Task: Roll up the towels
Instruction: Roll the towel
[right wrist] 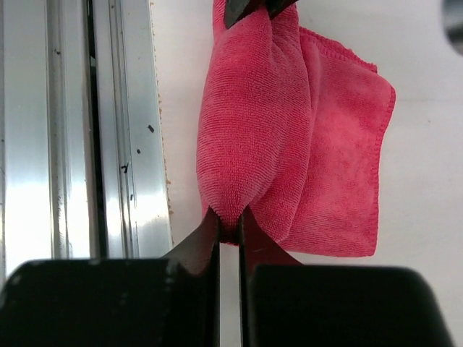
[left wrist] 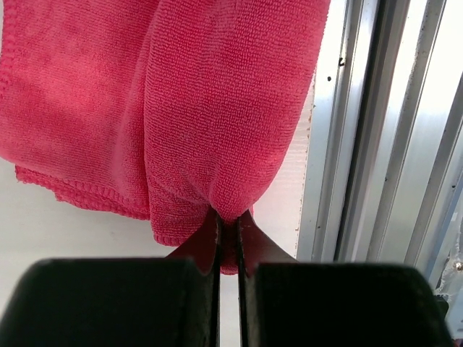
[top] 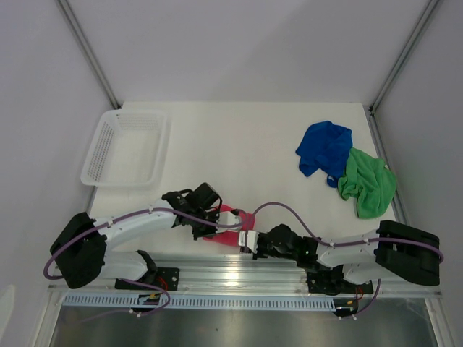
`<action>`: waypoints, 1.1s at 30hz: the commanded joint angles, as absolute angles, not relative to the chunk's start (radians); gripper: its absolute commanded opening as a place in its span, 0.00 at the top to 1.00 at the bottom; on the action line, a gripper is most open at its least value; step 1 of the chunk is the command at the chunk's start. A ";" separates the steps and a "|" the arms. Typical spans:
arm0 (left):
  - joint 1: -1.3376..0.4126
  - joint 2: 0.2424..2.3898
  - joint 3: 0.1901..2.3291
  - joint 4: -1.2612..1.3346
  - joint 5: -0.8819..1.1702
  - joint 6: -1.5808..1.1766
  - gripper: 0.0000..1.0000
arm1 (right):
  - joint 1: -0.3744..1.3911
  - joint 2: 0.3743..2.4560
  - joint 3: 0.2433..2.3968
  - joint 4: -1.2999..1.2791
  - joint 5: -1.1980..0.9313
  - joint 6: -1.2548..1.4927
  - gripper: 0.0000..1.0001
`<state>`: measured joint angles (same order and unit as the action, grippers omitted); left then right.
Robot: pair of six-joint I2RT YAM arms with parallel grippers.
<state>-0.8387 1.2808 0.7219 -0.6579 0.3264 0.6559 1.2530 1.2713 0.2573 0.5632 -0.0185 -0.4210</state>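
Note:
A pink-red towel (top: 233, 219) lies folded near the table's front edge, between both arms. My left gripper (left wrist: 230, 230) is shut on one end of its rolled fold (left wrist: 224, 108). At the opposite end my right gripper (right wrist: 230, 224) is shut on the same fold (right wrist: 246, 130); the left gripper's fingertips (right wrist: 249, 9) show at the top of the right wrist view. The flat part of the towel (right wrist: 340, 166) spreads away from the rail. A blue towel (top: 325, 147) and a green towel (top: 368, 185) lie crumpled together at the right side of the table.
A white mesh basket (top: 124, 148) stands at the back left. An aluminium rail (top: 239, 271) runs along the near edge, right beside the pink-red towel (left wrist: 362, 144). Metal frame posts (top: 87, 50) rise at the back corners.

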 commanded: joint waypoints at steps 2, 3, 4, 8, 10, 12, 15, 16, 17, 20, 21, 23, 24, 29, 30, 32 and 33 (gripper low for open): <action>-0.821 1.267 0.753 -0.702 0.380 0.676 0.91 | 1.240 1.235 0.253 0.572 -0.050 -0.336 1.00; -0.819 1.253 0.752 -0.709 0.402 0.676 0.82 | 1.212 1.215 0.252 0.566 -0.070 -0.315 1.00; -0.818 1.247 0.750 -0.712 0.416 0.678 0.74 | 1.197 1.206 0.250 0.566 -0.092 -0.287 1.00; -0.816 1.218 0.752 -0.727 0.465 0.667 0.57 | 1.137 1.187 0.250 0.549 -0.172 -0.183 1.00; -0.816 1.219 0.753 -0.732 0.469 0.660 0.54 | 1.111 1.184 0.250 0.552 -0.196 -0.138 1.00; -0.816 1.224 0.752 -0.730 0.468 0.655 0.53 | 1.094 1.186 0.253 0.551 -0.227 -0.092 1.00; -0.816 1.212 0.747 -0.716 0.463 0.643 0.51 | 1.062 1.187 0.256 0.548 -0.265 -0.054 1.00; -0.816 1.206 0.741 -0.712 0.463 0.640 0.50 | 1.051 1.187 0.255 0.546 -0.273 -0.046 1.00; -0.816 1.200 0.738 -0.707 0.465 0.637 0.49 | 1.045 1.184 0.253 0.545 -0.278 -0.038 1.00; -0.816 1.181 0.723 -0.681 0.434 0.629 0.46 | 1.016 1.180 0.255 0.532 -0.308 -0.009 1.00; -0.816 1.177 0.719 -0.672 0.423 0.624 0.46 | 1.008 1.178 0.253 0.531 -0.316 -0.005 1.00; -0.816 1.177 0.704 -0.640 0.402 0.617 0.45 | 0.994 1.177 0.252 0.532 -0.344 0.017 1.00; -0.816 1.178 0.697 -0.623 0.376 0.612 0.45 | 0.988 1.172 0.249 0.532 -0.350 0.017 1.00; -0.816 1.210 0.680 -0.557 0.341 0.583 0.46 | 0.963 1.157 0.242 0.523 -0.380 0.029 1.00; -0.816 1.219 0.684 -0.557 0.344 0.575 0.48 | 0.953 1.152 0.239 0.531 -0.387 0.034 1.00; -0.816 1.241 0.687 -0.558 0.353 0.563 0.55 | 0.945 1.149 0.227 0.540 -0.400 0.046 1.00; -0.816 1.244 0.687 -0.561 0.357 0.563 0.61 | 0.940 1.149 0.224 0.545 -0.402 0.051 1.00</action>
<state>-0.8238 1.2266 0.6865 -0.5838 0.3588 0.5930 0.9550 1.1717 0.2386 0.5213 -0.3660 0.0139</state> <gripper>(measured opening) 0.418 0.044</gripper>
